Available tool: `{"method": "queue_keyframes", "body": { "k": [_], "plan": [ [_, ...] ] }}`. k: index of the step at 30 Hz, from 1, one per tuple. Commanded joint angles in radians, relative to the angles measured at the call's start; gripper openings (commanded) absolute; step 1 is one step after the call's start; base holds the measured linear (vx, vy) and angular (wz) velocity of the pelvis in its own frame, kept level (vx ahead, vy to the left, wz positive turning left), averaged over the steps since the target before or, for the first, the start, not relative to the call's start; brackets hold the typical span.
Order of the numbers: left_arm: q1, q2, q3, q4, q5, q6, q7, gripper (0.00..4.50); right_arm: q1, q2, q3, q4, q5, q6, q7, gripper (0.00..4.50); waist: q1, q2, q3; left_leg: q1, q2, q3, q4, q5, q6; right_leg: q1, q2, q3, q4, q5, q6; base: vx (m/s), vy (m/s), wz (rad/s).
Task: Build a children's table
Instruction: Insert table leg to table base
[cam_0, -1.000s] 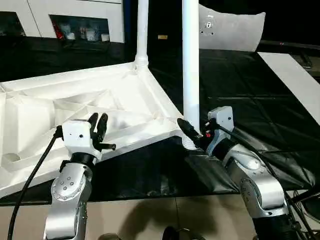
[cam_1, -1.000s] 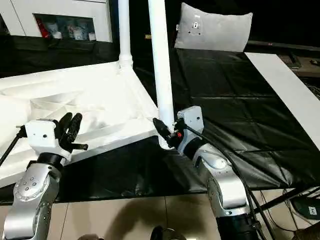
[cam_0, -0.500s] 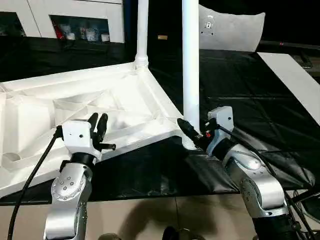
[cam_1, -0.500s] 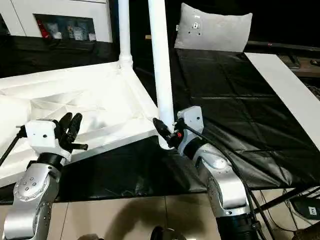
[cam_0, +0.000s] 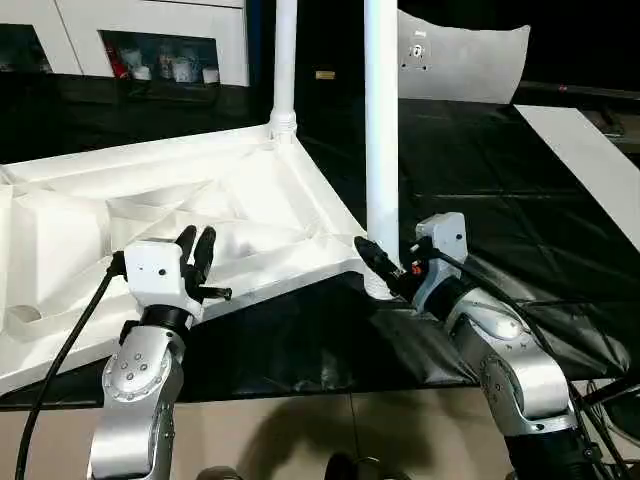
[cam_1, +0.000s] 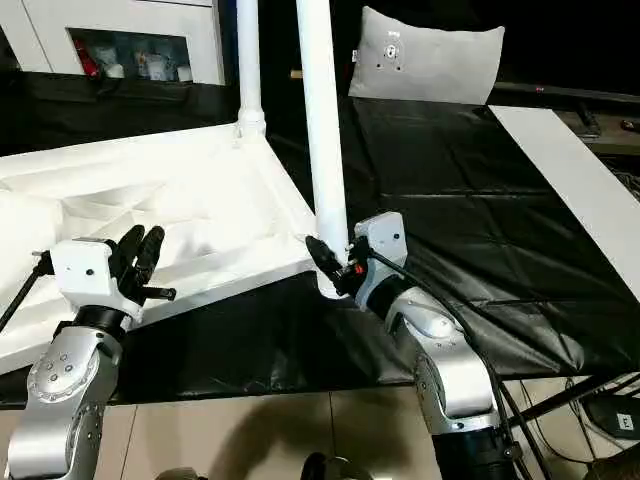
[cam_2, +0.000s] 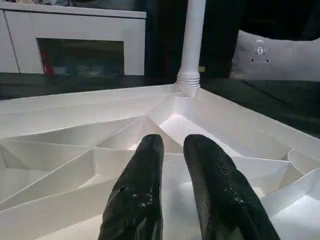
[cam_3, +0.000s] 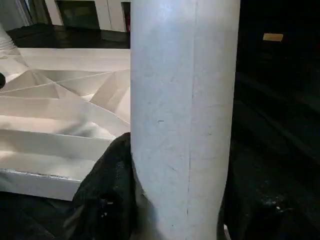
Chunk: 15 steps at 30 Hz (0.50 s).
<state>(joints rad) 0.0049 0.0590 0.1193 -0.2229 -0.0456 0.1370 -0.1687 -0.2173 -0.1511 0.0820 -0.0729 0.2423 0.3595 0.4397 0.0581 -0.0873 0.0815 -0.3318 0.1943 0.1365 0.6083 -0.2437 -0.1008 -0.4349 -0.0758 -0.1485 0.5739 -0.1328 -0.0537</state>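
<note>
The children's table top (cam_0: 250, 200) lies upside down on the black-sheeted work table, ribbed underside up. One white leg (cam_0: 285, 60) stands in its far corner socket. A second leg (cam_0: 381, 130) stands upright at the near right corner. My right gripper (cam_0: 385, 270) is shut on this leg just above its base; in the right wrist view the leg (cam_3: 180, 115) stands between the black fingers (cam_3: 107, 190). My left gripper (cam_0: 197, 243) hovers over the near part of the underside, slightly open and holding nothing, its fingers (cam_2: 140, 190) pointing toward the far leg.
An open round socket (cam_0: 25, 315) shows at the top's near left corner, another socket (cam_2: 302, 162) beside my left gripper. A pale cushion (cam_0: 465, 60) lies at the back right, a white cabinet (cam_0: 150, 35) behind, a white board (cam_0: 590, 160) at the right edge.
</note>
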Motion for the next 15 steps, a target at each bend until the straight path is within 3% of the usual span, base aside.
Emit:
{"method": "queue_keyframes", "body": {
  "k": [1, 15],
  "plan": [
    [0.001, -0.005, -0.010, -0.017, 0.000, -0.004, 0.002, 1.01, -0.004, -0.009, -0.020, -0.002, 0.002, -0.002, -0.002, 1.88, 0.003, 0.009, -0.066, -0.024, 0.027, 0.003, -0.072, -0.058, 0.092, 0.082, -0.062, 0.062, -0.076, -0.377, 0.011, 0.000, 0.000, 0.00],
    [0.001, -0.005, -0.010, -0.017, 0.000, -0.004, 0.002, 1.01, -0.004, -0.009, -0.020, -0.002, 0.002, -0.002, -0.002, 1.88, 0.003, 0.009, -0.066, -0.024, 0.027, 0.003, -0.071, -0.053, 0.094, 0.082, -0.062, 0.062, -0.075, -0.371, 0.009, 0.000, 0.000, 0.00]
  ]
}}
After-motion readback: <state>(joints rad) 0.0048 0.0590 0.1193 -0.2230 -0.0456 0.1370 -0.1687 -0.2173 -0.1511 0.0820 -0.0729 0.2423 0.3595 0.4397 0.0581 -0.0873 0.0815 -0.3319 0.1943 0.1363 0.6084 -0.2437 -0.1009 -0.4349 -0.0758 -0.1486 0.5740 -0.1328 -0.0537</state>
